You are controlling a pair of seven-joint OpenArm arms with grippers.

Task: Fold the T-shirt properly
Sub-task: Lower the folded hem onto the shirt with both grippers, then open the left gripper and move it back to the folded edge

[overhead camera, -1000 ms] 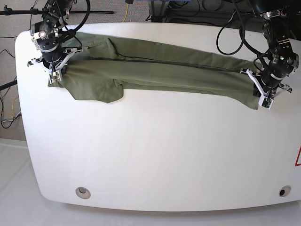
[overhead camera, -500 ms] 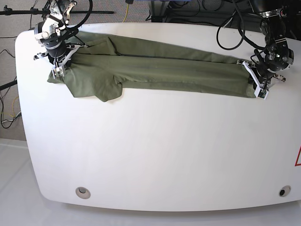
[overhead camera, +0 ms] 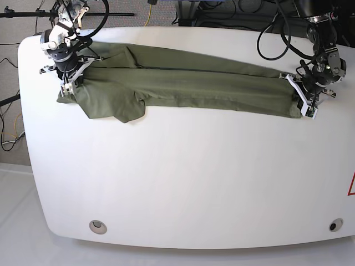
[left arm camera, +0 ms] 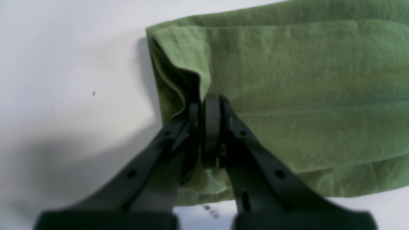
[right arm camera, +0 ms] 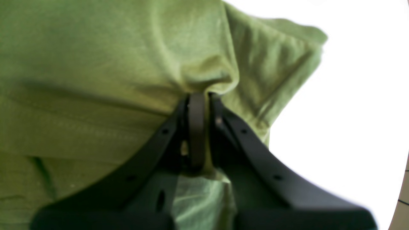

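Two end effectors, left end effector (overhead camera: 308, 111) and right end effector (overhead camera: 65, 88), pinch opposite ends of the T-shirt (overhead camera: 183, 86) stretched along the white counter's (overhead camera: 183, 177) far edge.

Left pincer (left arm camera: 211, 105) clamped on T-shirt (left arm camera: 303, 95) edge

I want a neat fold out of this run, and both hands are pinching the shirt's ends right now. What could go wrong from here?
1. The left hand pinches only a small bunched bit of T-shirt near its end; it could slip out.
2. The right hand also grips a puckered ridge, which may crease the fold.
3. One sleeve sticks out toward the table's front and may fold unevenly.
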